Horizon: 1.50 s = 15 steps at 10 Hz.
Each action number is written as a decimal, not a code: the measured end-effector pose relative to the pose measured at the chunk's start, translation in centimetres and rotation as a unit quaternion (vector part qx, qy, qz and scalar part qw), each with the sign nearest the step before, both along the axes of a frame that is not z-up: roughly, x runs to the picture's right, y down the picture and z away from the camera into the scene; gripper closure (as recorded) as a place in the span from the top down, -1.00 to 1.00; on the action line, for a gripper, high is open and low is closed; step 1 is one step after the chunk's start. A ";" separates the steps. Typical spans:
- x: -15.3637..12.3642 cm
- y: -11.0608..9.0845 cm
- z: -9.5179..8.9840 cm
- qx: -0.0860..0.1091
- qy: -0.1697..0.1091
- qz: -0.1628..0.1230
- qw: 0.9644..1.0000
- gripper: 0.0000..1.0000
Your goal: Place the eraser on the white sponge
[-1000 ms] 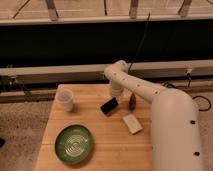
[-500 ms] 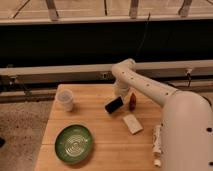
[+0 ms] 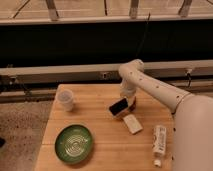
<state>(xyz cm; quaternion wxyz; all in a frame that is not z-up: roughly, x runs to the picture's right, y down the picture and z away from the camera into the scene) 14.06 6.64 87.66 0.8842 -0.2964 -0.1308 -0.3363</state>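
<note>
Since a moment ago the white jointed robot arm (image 3: 150, 85) has swung a little rightward over the wooden tabletop (image 3: 100, 125), and the flat black rectangular eraser with rounded corners (image 3: 119, 107) has travelled with it, now hanging closer to the small off-white rectangular sponge (image 3: 133, 123).

Counting what stands on the table: one eraser, one sponge, one white paper cup (image 3: 65, 99), one round green plate with ringed grooves (image 3: 74, 143), one white tube with green print (image 3: 159, 141), and one reddish-brown elongated object (image 3: 133, 104), partly hidden behind the eraser.

The gripper (image 3: 127, 102) sits at the end of the arm, just above the table's middle right, and it appears closed on the eraser's upper right end; the fingers themselves are mostly hidden by the block and the wrist.

That eraser is lifted and tilted, its broad dark face turned toward the camera. Its long axis runs diagonally, from lower left up to upper right. It hangs just up and to the left of the sponge, near it; whether the two touch I cannot tell.

The sponge lies flat, its long axis slanting from upper left down to lower right. The tube lies well to the right, near the table's edge, lengthwise toward the front. Cup and plate stay on the left side, well apart from the gripper.
</note>
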 end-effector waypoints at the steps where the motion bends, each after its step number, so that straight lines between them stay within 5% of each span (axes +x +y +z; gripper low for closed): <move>1: 0.4 0.2 -0.3 -0.001 0.000 0.003 1.000 -1.00; 15: 5.8 5.2 -4.2 -0.015 -0.006 0.037 0.999 -1.00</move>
